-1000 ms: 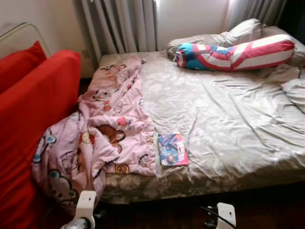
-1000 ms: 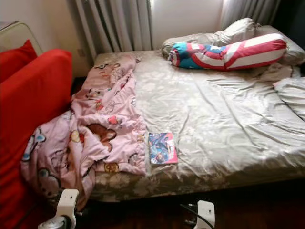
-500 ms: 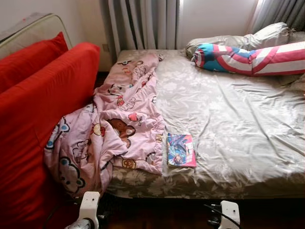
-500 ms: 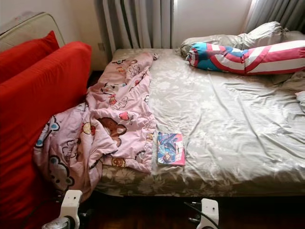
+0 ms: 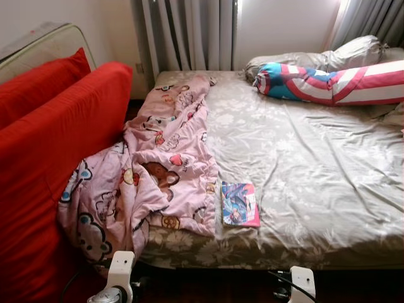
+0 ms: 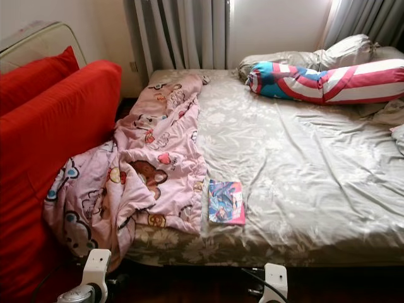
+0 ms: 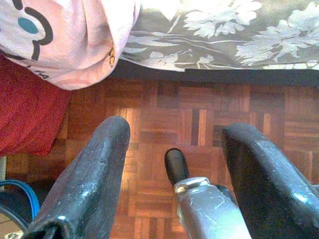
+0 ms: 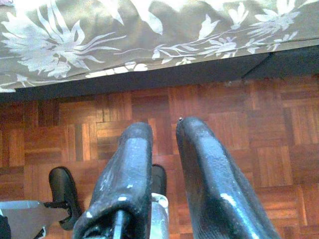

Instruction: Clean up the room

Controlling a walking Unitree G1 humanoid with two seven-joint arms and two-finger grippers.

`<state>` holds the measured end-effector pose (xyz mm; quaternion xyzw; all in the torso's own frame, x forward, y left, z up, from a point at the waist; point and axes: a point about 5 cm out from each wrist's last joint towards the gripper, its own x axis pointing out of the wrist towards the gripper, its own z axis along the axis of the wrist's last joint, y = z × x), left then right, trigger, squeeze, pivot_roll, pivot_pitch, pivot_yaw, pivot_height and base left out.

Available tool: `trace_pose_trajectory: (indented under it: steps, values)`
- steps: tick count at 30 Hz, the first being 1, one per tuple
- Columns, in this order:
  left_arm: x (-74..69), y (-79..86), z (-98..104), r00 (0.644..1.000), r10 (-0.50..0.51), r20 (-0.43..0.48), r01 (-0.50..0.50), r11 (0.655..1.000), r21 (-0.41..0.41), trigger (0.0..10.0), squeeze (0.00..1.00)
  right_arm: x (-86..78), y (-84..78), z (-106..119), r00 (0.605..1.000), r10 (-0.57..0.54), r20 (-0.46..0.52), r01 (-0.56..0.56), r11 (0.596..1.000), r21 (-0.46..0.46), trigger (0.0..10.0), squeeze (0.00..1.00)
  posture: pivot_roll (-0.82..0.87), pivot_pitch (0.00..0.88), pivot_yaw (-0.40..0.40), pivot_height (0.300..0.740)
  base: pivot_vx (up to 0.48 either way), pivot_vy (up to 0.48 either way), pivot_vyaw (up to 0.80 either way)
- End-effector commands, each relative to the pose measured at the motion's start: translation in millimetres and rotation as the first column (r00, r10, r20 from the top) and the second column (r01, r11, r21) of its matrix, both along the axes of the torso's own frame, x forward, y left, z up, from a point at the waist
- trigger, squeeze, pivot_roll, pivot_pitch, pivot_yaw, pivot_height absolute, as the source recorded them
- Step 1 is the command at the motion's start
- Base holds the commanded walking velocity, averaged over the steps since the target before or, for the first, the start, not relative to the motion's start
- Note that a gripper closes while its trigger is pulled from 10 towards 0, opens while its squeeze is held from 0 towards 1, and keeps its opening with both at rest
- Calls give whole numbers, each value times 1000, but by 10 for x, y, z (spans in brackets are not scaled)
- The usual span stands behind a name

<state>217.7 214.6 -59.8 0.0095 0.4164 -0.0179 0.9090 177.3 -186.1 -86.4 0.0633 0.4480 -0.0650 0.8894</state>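
Pink cartoon-print blanket [image 5: 158, 170] lies crumpled along the left side of the bed [image 5: 328, 189], its near end spilling over the edge toward the red sofa [image 5: 57, 158], and a book [image 5: 239, 203] lies flat on the sheet just right of it, near the bed's near edge. Both arms hang low over the parquet floor [image 7: 199, 114] beside the bed: the left gripper [image 7: 174, 144] with fingers spread wide and empty, the right gripper [image 8: 164, 134] nearly closed with a slim gap, holding nothing. The step in hand looks like the approach. To do it well, stop close to the near edge, square to the book, lift it before gathering the blanket, and keep both grippers clear of the hanging fabric.
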Motion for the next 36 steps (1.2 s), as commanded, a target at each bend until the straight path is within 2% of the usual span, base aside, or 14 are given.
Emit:
trace_pose_trajectory:
  steps: [1, 24, 32, 36]
  values:
    - [-51, 57, -21, 1000, 6, -24, -6, 1000, 11, 10000, 0, -1, 24, -4, 1000, 8, -4, -8, 1000, 3, 10000, 0, -115, 0, 18, 740, 285, 0, 0]
    - [-67, 66, -26, 1000, -9, -30, 9, 1000, 8, 10000, 0, -1, 65, -7, 996, 93, -8, -93, 996, 16, 10000, 0, -138, 0, 32, 740, 287, 0, 0]
    - [-63, 54, -22, 999, 38, -3, -38, 999, -30, 10000, 0, 54, 67, 40, 992, 104, 78, -105, 994, 16, 10000, 0, -144, 0, 37, 740, 38, 0, 0]
    - [-47, 41, -15, 999, 39, 4, -39, 999, -34, 10000, 0, 101, 72, 71, 979, 174, 103, -175, 985, 1, 10000, 0, -134, 0, 30, 740, 0, 0, 0]
